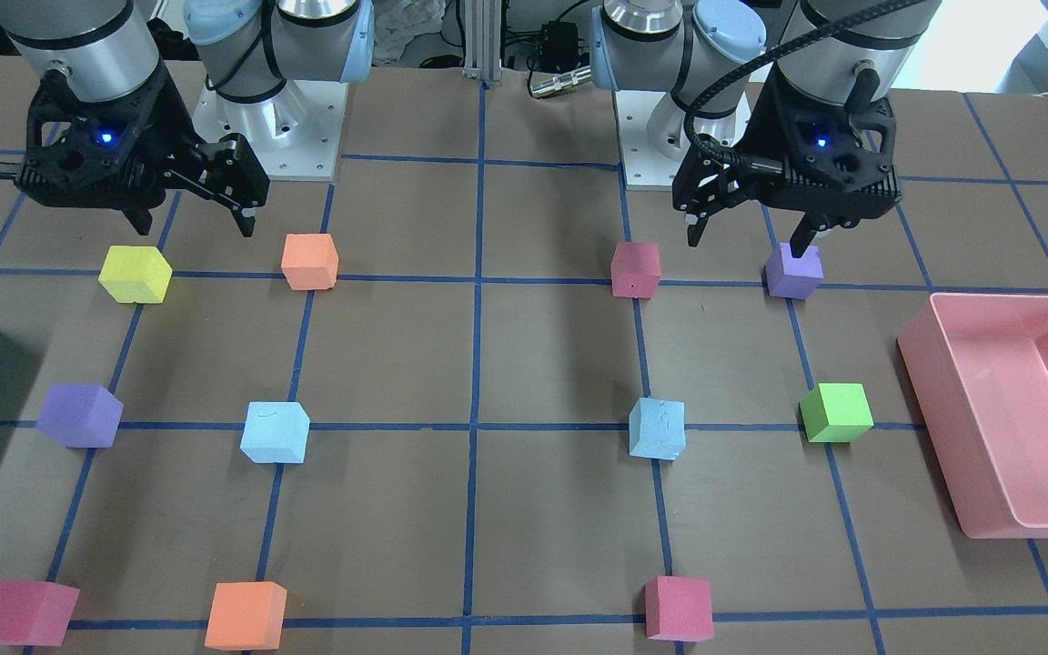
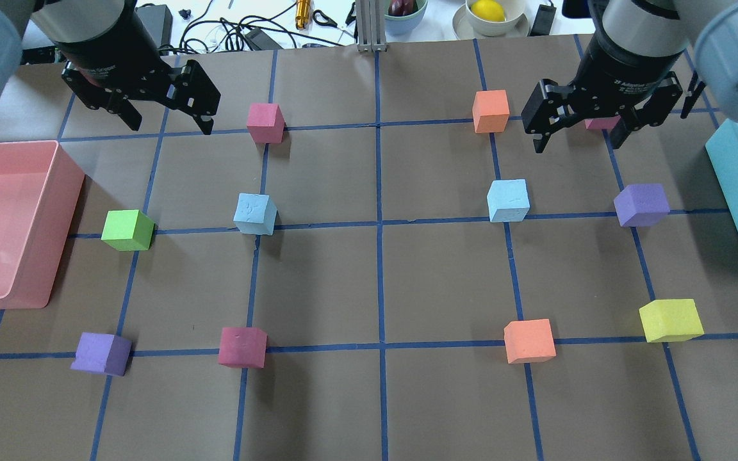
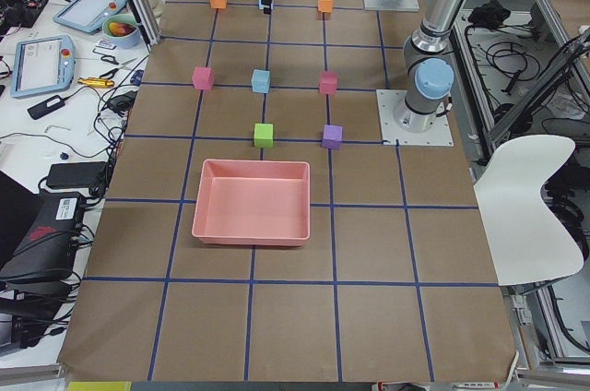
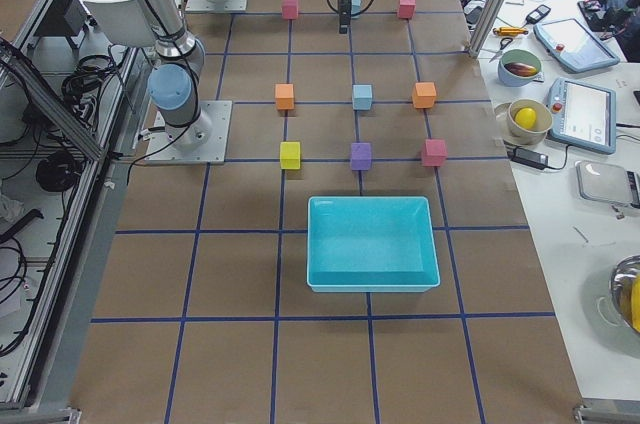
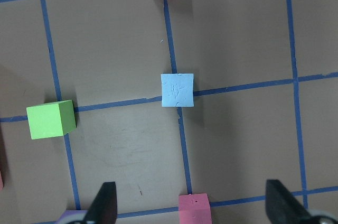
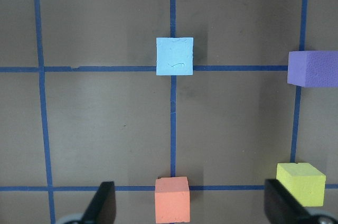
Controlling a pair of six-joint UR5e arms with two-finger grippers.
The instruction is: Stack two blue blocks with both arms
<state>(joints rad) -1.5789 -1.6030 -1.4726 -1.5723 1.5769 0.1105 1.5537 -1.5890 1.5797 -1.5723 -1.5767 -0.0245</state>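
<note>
Two pale blue blocks sit apart on the table's middle row. One (image 2: pixel 255 214) (image 1: pixel 657 428) is on my left side and shows in the left wrist view (image 5: pixel 177 90). The other (image 2: pixel 508 200) (image 1: pixel 275 432) is on my right side and shows in the right wrist view (image 6: pixel 174 56). My left gripper (image 2: pixel 169 125) (image 1: pixel 747 238) hangs open and empty above the table, not over its block. My right gripper (image 2: pixel 578 144) (image 1: pixel 194 226) is also open and empty, above the table and off to one side of its block. Both pairs of fingertips (image 5: pixel 103 205) (image 6: pixel 103 203) are spread wide.
A pink bin (image 2: pixel 68 192) stands at the left edge and a teal bin (image 2: pixel 737 186) at the right edge. Green (image 2: pixel 127 230), purple (image 2: pixel 641 205), pink (image 2: pixel 265 122), orange (image 2: pixel 529 340) and yellow (image 2: pixel 670 319) cubes sit on the grid crossings around the blue blocks.
</note>
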